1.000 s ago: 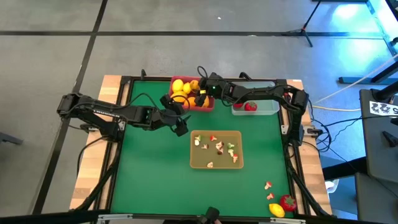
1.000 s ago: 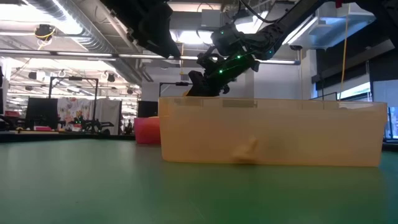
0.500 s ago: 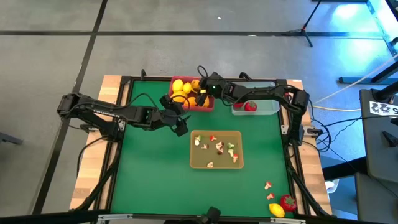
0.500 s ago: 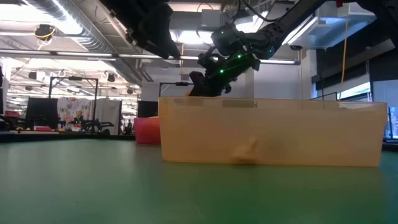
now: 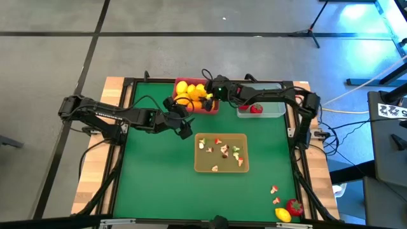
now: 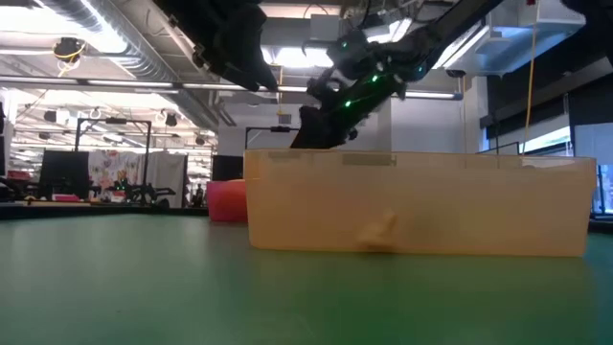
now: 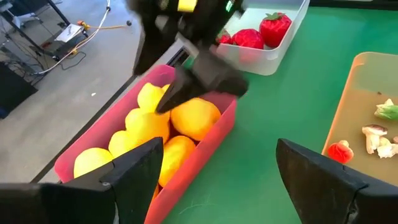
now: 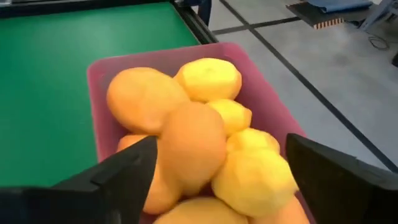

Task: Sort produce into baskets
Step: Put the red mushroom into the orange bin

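The pink-red basket (image 5: 215,109) at the table's far edge holds several yellow and orange lemons (image 5: 184,89). My right gripper (image 5: 205,97) hangs open just above them. In its wrist view (image 8: 221,146) an orange lemon (image 8: 189,140) lies on the pile between the spread fingers, untouched. My left gripper (image 5: 181,125) is open and empty above the table, near the basket's near left corner (image 7: 205,149). The clear basket (image 5: 273,109) holds red fruits (image 5: 255,109). The tan basket (image 5: 220,168) holds mushroom bits and small pieces.
A red fruit (image 5: 294,207), a yellow lemon (image 5: 283,215) and two mushroom bits (image 5: 275,189) lie loose at the table's near right corner. The tan basket (image 6: 421,206) stands mid-table. Bare green mat lies at the left and near sides.
My right arm has shifted a little over the pink-red basket: in the low view its wrist has risen and the gripper tips more steeply down.
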{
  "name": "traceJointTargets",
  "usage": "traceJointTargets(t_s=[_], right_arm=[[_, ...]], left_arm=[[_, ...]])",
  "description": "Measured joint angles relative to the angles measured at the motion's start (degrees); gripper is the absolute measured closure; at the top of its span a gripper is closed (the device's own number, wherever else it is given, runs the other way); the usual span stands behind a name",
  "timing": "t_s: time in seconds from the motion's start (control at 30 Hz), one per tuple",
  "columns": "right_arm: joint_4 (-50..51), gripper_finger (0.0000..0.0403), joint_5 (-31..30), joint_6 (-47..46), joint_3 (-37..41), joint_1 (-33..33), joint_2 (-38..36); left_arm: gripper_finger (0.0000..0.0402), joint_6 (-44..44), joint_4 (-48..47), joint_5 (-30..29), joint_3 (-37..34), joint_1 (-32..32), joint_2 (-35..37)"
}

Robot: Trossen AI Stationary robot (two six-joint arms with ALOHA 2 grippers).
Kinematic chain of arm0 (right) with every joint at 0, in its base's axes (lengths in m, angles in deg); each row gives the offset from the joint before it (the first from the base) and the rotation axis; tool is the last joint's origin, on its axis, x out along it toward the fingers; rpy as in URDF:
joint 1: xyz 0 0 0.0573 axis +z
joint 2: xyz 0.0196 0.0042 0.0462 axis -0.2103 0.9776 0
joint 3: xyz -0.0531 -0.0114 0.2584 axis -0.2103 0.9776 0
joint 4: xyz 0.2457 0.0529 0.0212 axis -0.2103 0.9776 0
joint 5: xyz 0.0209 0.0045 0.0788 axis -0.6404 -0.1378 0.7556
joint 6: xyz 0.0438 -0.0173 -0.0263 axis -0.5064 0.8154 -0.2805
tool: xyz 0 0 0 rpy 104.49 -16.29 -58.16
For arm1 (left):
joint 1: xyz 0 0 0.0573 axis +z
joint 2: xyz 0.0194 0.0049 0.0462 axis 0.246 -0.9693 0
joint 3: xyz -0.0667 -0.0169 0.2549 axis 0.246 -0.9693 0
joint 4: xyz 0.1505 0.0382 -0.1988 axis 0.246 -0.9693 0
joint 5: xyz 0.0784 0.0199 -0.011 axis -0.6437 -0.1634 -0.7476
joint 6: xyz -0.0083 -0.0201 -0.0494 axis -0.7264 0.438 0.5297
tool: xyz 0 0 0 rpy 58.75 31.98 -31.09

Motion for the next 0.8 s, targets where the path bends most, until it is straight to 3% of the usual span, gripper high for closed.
traceJointTargets(t_s=[0.27,0.47,0.8], right_arm=[[23.02,0.0033,0.4,1.52,-0.04,3.36,-12.48],[45.69,0.0033,0.42,-1.04,-0.07,10.02,-23.81],[75.88,0.0033,0.9,-29.16,-0.07,29.14,-34.24]], left_arm=[[0.0093,1.81,-0.03,0.0,-0.11,-0.18,-0.02],[0.0093,2.61,-0.03,-0.02,-0.26,-0.78,-0.02],[0.0093,4.73,0.24,-0.02,-0.28,-3.0,-0.02]])
